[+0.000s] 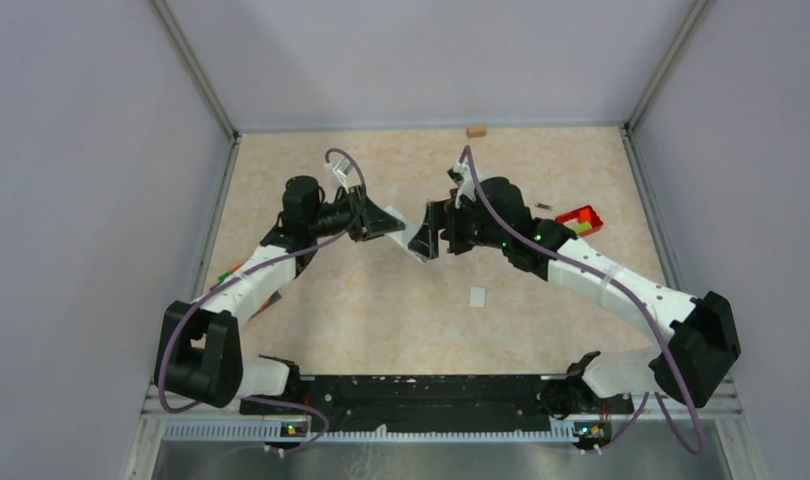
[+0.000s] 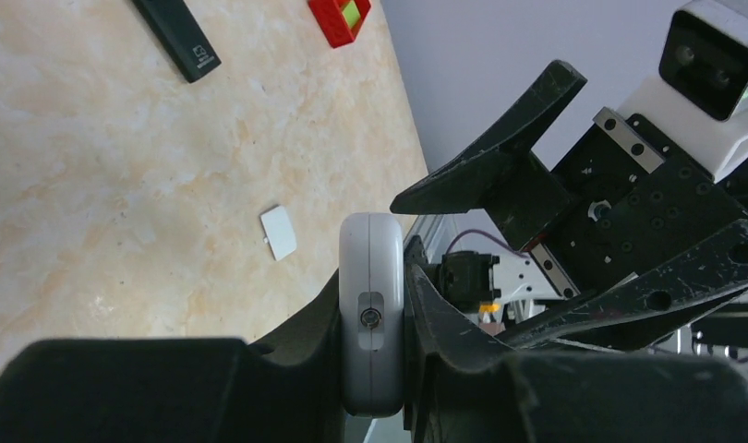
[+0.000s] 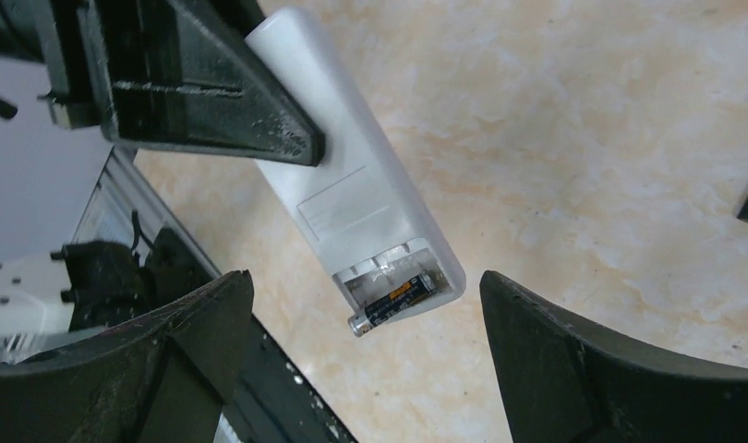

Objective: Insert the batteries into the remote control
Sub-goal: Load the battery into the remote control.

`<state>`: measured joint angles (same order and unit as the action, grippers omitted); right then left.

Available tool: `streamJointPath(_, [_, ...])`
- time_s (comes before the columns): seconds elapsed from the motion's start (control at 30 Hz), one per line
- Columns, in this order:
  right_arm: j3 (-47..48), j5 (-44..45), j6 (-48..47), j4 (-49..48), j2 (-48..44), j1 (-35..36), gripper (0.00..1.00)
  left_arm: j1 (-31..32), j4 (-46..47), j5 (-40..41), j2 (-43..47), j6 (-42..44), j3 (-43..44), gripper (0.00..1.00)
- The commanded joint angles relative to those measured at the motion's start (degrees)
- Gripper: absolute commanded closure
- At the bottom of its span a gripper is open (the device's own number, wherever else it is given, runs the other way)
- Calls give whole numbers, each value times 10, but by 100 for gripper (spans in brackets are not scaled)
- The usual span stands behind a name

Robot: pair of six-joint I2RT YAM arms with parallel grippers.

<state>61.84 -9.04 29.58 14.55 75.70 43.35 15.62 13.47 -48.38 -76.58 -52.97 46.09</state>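
Nearest the overhead camera, the black base rail (image 1: 421,392) is seen across six o'clock, with both arms bolted to it and bent inward so that the grippers are brought face to face over the table (image 1: 361,300), a smooth sheet printed in pale marbled beige. The remote control (image 3: 352,185), a long white body of matte plastic with rounded edges, is held clear of the table above its middle. It is clamped by the left gripper (image 2: 372,323), whose dark, scuffed fingers are pressed tight against its two broad faces near the end away from the battery bay. By that hold the open bay is judged to be left free and turned toward the other arm. The right gripper (image 3: 363,286) is spread wide and nothing is held in it. In its own wrist view, its wedge-shaped black fingers are set at nine and three o'clock of the bay, apart from the casing. A red tray (image 1: 581,218) of glossy plastic is seen at three o'clock of the grippers, well apart. A thin white rectangle (image 1: 478,296), judged to be the bay's cover, is laid flat at five o'clock of the remote control. One battery (image 3: 393,300), a small dark cylinder with gold print and a bright metal cap, is lodged in the bay at a slant. Its cap end juts past the rim, so it is judged not yet fully seated.
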Motion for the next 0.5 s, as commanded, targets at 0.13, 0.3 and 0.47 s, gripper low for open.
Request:
streamJointPath(0.13, [-14,-143,-101,3,-24,-3,4,-2,-19,-88,27,79,31,100])
streamJointPath(0.3, [-2,-167,-131,24,4,-3,4,-1,-29,-98,26,86,35,100])
streamJointPath(0.47, [8,-197,-152,24,24,-3,4,-1,-27,-105,23,83,35,100])
